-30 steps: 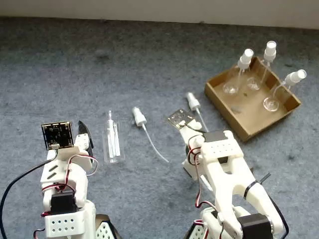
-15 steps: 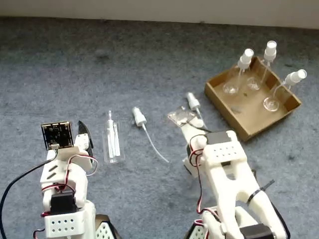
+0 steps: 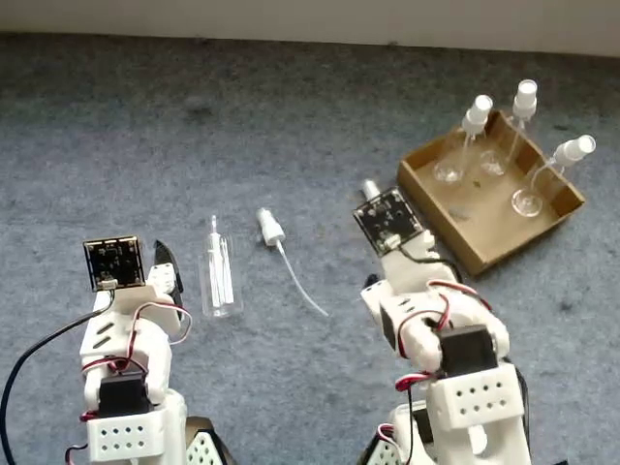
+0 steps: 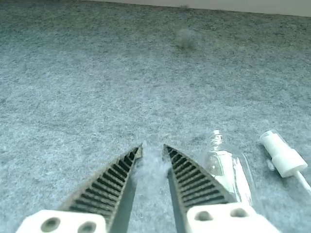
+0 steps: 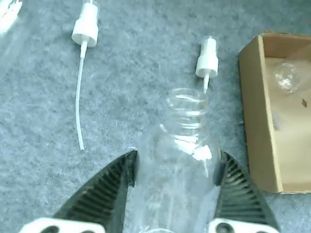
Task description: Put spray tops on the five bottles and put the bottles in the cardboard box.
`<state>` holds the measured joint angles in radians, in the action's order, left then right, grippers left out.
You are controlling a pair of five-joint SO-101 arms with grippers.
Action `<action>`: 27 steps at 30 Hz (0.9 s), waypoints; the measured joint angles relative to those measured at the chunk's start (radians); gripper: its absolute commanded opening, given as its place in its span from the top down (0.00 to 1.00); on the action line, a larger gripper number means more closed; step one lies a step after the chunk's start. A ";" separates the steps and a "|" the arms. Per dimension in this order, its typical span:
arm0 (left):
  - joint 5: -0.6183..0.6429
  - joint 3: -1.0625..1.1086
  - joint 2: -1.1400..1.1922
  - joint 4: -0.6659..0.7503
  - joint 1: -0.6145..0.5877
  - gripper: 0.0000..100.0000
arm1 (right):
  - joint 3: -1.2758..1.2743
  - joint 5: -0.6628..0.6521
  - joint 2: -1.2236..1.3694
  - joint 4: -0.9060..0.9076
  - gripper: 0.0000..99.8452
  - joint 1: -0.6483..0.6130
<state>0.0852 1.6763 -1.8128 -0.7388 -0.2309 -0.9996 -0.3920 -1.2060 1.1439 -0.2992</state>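
Right gripper [image 5: 177, 156] is clamped on an uncapped clear bottle [image 5: 187, 121], with the neck pointing away from the jaws, I assume so a top can go on. A spray top [image 5: 207, 53] lies just past the neck, and the cardboard box [image 5: 252, 97] is beside it. Left gripper [image 4: 152, 150] is slightly parted and empty, with a second bottle [image 4: 226, 165] just beside it, probably next.

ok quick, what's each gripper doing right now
Left gripper: slightly open, empty.
Right gripper: closed on the clear uncapped plastic bottle.
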 measured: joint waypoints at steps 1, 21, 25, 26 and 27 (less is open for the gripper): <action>0.000 0.000 0.000 0.000 0.006 0.97 | -0.032 0.000 -0.043 -0.023 0.82 0.000; -0.132 0.000 0.000 -0.133 0.097 0.97 | -0.531 0.290 -0.285 -0.664 0.82 0.000; -0.189 -0.008 0.000 -0.218 0.097 0.97 | -0.623 0.292 -0.285 -0.810 0.82 0.000; -0.190 -0.008 0.000 -0.232 0.097 0.97 | -0.644 0.292 -0.285 -0.842 0.82 0.000; -0.193 -0.012 0.000 -0.242 0.097 0.97 | -0.660 0.292 -0.285 -0.867 0.82 0.000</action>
<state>-0.1082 1.6640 -1.8128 -0.9812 -0.1343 -1.6594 -0.1005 -1.4914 0.2770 -0.2992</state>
